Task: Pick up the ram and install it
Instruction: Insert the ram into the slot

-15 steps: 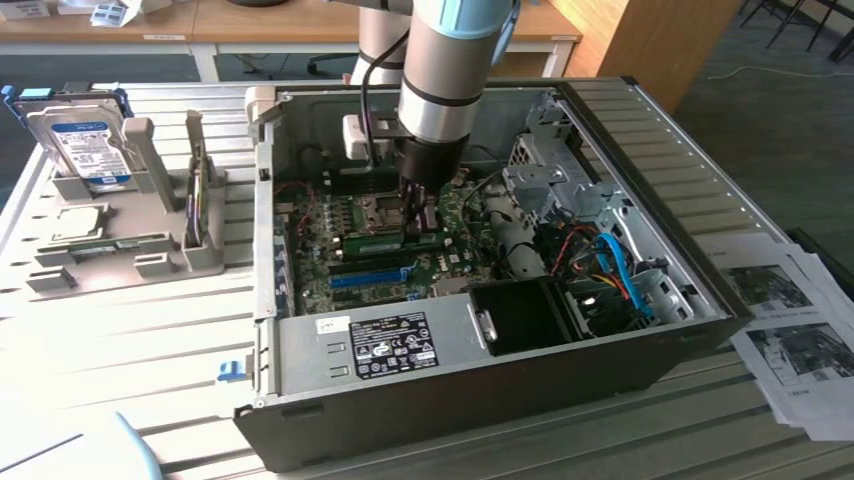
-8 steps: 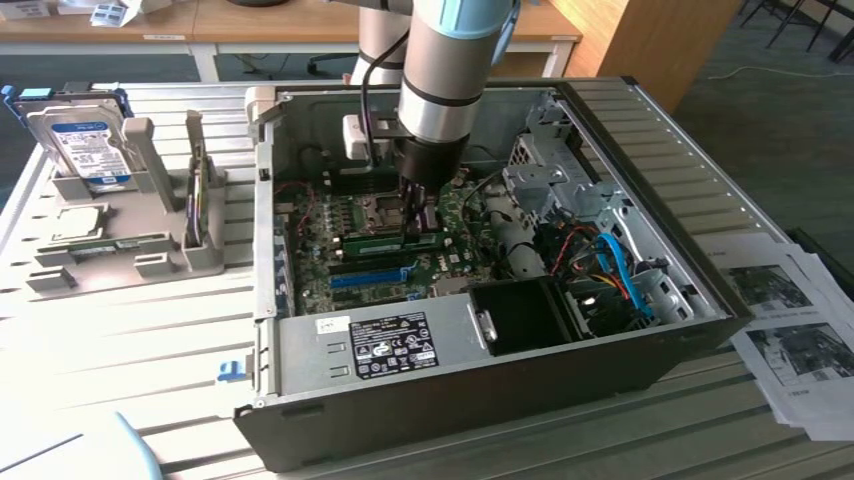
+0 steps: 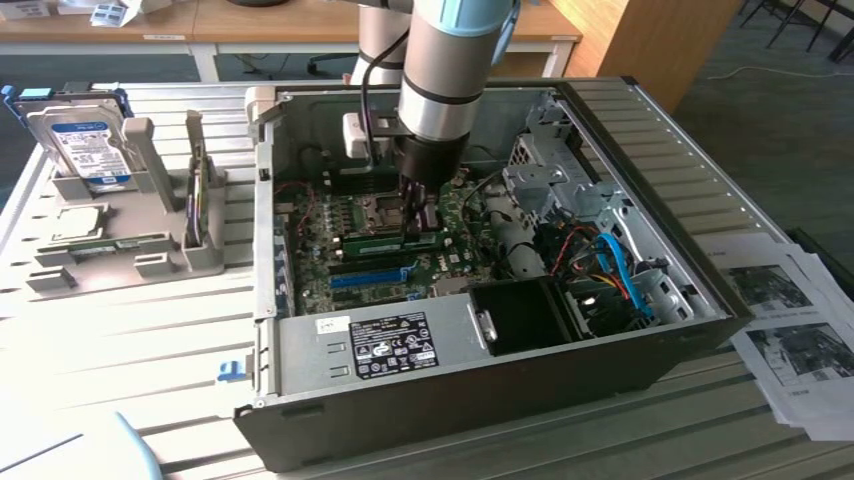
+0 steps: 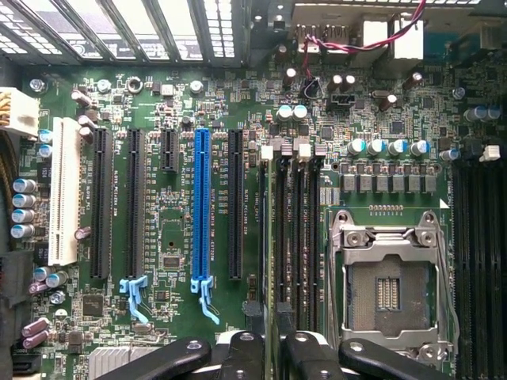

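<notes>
The arm reaches down into an open computer case (image 3: 667, 300) that lies on its side on the slatted surface (image 3: 134, 360), and the claw (image 3: 420, 222) hangs low over the motherboard (image 3: 314, 265). The ram (image 3: 394, 241) is inside the case: a thin green strip standing on its long edge in one of the black memory slots, just beside the CPU socket (image 3: 380, 208) and directly under the fingertips. In the wrist view the ram (image 4: 268, 237) appears edge-on as a narrow line running between the long blue slot (image 4: 201, 206) and the open CPU socket (image 4: 392, 293), in the outermost of the memory slots on the blue slot's side. The claw (image 4: 269, 352) straddles the strip, with one black finger (image 4: 242, 352) on each side of its upper edge. The fingers look slightly spread, with a sliver of room to either side, so they are not pinching the strip. Whether the ram is pressed fully home in its slot cannot be told. On the exterior view's left, a silver, blue-labelled hard drive (image 3: 83, 145) stands upright in a grey holder (image 3: 120, 260), well apart from the case. Printed papers (image 3: 794, 320) lie on the surface at the exterior view's right.
</notes>
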Available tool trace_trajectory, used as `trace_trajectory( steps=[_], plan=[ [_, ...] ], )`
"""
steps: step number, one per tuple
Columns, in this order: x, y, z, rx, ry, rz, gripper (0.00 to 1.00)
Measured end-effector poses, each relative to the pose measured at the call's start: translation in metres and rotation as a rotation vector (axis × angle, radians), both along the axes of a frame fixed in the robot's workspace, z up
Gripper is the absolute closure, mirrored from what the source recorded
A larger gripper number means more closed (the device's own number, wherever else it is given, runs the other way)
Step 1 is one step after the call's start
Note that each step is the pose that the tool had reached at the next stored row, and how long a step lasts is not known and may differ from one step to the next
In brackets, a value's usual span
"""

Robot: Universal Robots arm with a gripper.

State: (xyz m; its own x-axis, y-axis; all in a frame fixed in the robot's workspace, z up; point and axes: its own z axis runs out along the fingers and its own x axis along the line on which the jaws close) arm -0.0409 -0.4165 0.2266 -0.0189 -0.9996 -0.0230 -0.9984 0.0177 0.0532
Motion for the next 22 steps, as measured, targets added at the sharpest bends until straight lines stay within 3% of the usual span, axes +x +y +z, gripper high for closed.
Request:
trace_trajectory(
  steps=[22],
  plan=[
    [0.0,0.0,0.0091,0.0001,0.0,0.0,0.82]
  ],
)
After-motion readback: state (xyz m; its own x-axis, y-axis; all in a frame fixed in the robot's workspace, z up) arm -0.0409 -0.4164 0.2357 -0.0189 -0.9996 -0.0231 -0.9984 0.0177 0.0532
